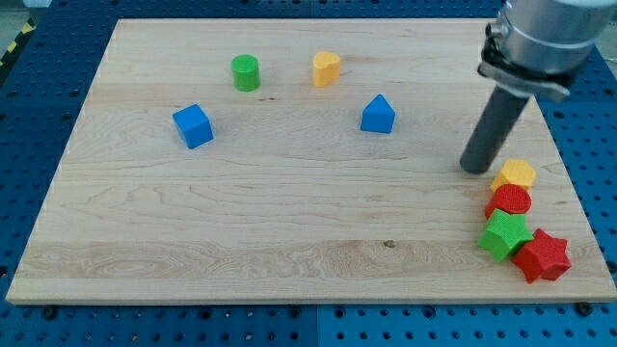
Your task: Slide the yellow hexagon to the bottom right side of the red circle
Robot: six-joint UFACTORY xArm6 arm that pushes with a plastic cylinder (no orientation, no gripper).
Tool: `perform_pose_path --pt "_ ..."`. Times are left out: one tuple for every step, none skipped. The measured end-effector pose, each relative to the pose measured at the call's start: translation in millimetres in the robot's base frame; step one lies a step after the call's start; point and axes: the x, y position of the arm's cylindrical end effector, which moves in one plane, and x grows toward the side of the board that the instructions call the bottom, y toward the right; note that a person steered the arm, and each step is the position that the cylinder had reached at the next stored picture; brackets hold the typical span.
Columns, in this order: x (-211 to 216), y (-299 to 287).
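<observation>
The yellow hexagon (518, 174) lies near the board's right edge, touching the top of the red circle (509, 201) just below it. My tip (474, 167) rests on the board just left of the yellow hexagon, a small gap apart. A green star-shaped block (504, 235) sits below the red circle, and a red star (542, 255) lies to its lower right.
A blue cube (193, 125) lies at the left. A green cylinder (246, 72) and a yellow heart-shaped block (327, 68) sit near the top. A blue house-shaped block (378, 114) is at mid-top. The wooden board's right edge (569, 183) is close to the cluster.
</observation>
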Motion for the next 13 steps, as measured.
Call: perform_pose_path --pt "-14 9" --pt "3 10" --pt "10 18" --pt "12 37" --pt "20 41" --pt "22 43" --pt "30 60" --pt "39 84" --pt "44 93" --pt "42 93" --pt "40 93" --pt "40 87" --pt "41 80"
